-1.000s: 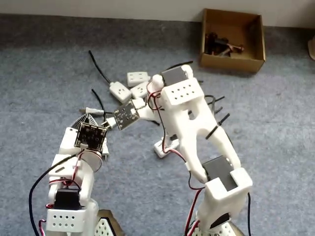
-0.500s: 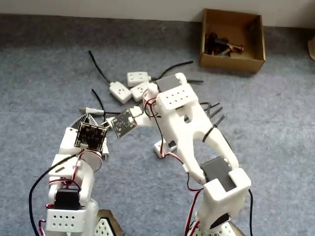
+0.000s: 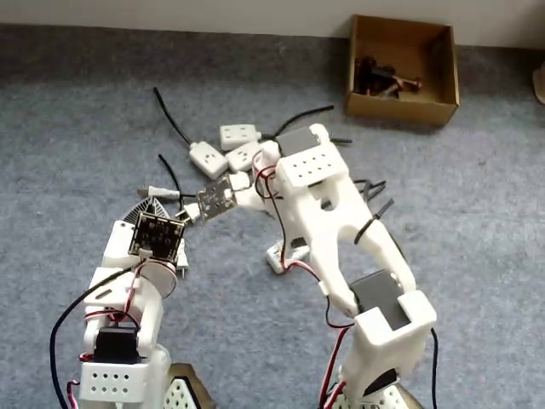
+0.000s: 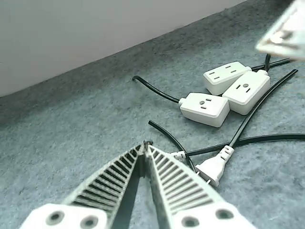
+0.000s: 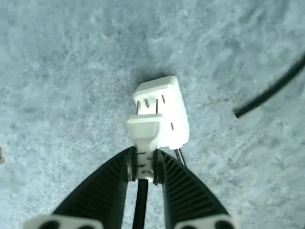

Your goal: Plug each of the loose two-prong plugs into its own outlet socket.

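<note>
Plug (image 5: 147, 131), white and two-pronged, sits clamped between the black ribbed fingers (image 5: 107, 188) of the right gripper (image 5: 144, 164). Its flat metal prongs point at a blocky white outlet socket (image 5: 170, 114) on the nubby grey carpet (image 5: 57, 71). Left gripper (image 4: 145, 145), pale and ribbed, is pinched closed on nothing. A second plug (image 4: 212, 168) lies just beside its tip, and a cluster of three sockets (image 4: 244, 90) lies beyond.

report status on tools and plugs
Right tool shut on white two-prong plug, prongs outside white plastic outlet block. Left tool shut, empty. Second white plug lies loose.
</note>
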Action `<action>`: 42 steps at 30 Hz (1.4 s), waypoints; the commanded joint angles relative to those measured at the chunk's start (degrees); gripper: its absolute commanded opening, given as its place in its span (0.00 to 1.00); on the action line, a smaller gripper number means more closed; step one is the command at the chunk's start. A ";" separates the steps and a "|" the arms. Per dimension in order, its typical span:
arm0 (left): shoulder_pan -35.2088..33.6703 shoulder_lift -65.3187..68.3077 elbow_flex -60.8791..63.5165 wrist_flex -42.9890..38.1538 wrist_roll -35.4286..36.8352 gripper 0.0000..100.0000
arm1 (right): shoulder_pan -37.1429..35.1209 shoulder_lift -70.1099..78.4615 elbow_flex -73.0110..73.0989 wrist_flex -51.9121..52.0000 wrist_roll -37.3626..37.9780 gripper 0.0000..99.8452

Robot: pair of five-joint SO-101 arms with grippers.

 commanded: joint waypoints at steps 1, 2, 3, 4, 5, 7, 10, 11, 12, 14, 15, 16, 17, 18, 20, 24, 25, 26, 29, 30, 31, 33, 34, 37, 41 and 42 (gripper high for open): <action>0.75 -0.66 1.10 -1.32 0.18 0.01 | -1.19 -1.27 -6.11 -0.66 -7.47 0.01; 0.75 -0.66 1.10 -1.32 0.18 0.01 | -1.71 -1.27 -7.08 -0.66 -9.49 0.01; 0.75 -0.66 1.10 -1.32 0.18 0.01 | -2.33 -1.27 -7.87 -0.92 -11.69 0.01; 0.75 -0.66 1.10 -1.32 0.18 0.01 | -2.95 -1.27 -8.66 -1.10 -13.89 0.01; 0.75 -0.66 1.10 -1.23 0.18 0.01 | -3.38 -1.27 -9.10 -1.63 -15.56 0.01; 0.75 -0.66 1.10 -1.23 0.18 0.01 | -3.47 -1.27 -10.33 -3.03 -19.16 0.01; 0.84 -0.66 1.10 -1.23 0.18 0.01 | -3.47 -1.27 -11.47 -5.32 -24.62 0.01; 0.84 -0.66 1.10 -1.23 0.18 0.01 | -3.56 -1.27 -11.47 -5.93 -26.20 0.01; 0.84 -0.66 1.10 -1.23 0.18 0.01 | -3.56 -1.36 -11.47 -6.64 -27.78 0.01; 0.92 -0.66 1.10 -1.23 0.26 0.01 | -3.74 -1.36 -11.65 -8.40 -31.21 0.01; 1.01 -0.66 1.10 -1.23 0.26 0.01 | -4.26 -1.36 -11.65 -9.36 -33.14 0.01; 1.63 -0.66 1.10 -1.32 0.26 0.01 | -4.88 -1.36 -11.65 -9.89 -34.37 0.01; 2.77 -0.66 1.10 -1.32 0.26 0.01 | -5.49 -1.36 -11.65 -10.59 -35.78 0.01; 3.82 -0.66 1.10 -1.23 0.18 0.01 | -6.46 -1.36 -11.65 -11.03 -36.66 0.01; 4.79 -0.66 1.10 -1.23 0.18 0.01 | -8.13 -1.36 -11.65 -11.82 -38.42 0.01; 5.14 -0.66 0.92 -1.32 0.18 0.01 | -10.77 -1.36 -11.65 -14.02 -43.34 0.01; 5.23 -0.66 0.92 -1.32 0.18 0.01 | -11.30 -1.36 -11.65 -14.37 -44.22 0.01; 5.23 -0.66 1.10 -1.32 0.18 0.01 | -11.82 -1.36 -11.65 -14.81 -45.01 0.01; 5.23 -0.66 1.10 -1.41 0.18 0.01 | -13.05 -1.45 -11.74 -14.55 -45.54 0.01; 5.23 -0.66 1.10 -1.41 0.18 0.01 | -13.32 -1.54 -11.74 -14.46 -46.07 0.01; 5.05 -0.66 1.10 -1.41 0.18 0.01 | -13.41 -2.07 -11.74 -14.46 -46.59 0.01; 4.88 -0.66 1.10 -1.41 0.18 0.01 | -13.05 -3.91 -11.74 -14.55 -47.82 0.01; 4.79 -0.66 1.10 -1.41 0.18 0.01 | -12.97 -5.23 -11.74 -14.29 -48.09 0.01; 4.79 -0.66 1.10 -1.76 0.35 0.01 | -12.88 -9.45 -11.30 -13.23 -48.09 0.01; 3.30 -0.66 1.10 -3.16 0.53 0.01 | -12.09 -14.29 -11.12 -13.14 -50.73 0.01; 3.12 -0.66 1.10 -3.52 0.53 0.01 | -11.82 -15.08 -11.03 -13.05 -51.34 0.01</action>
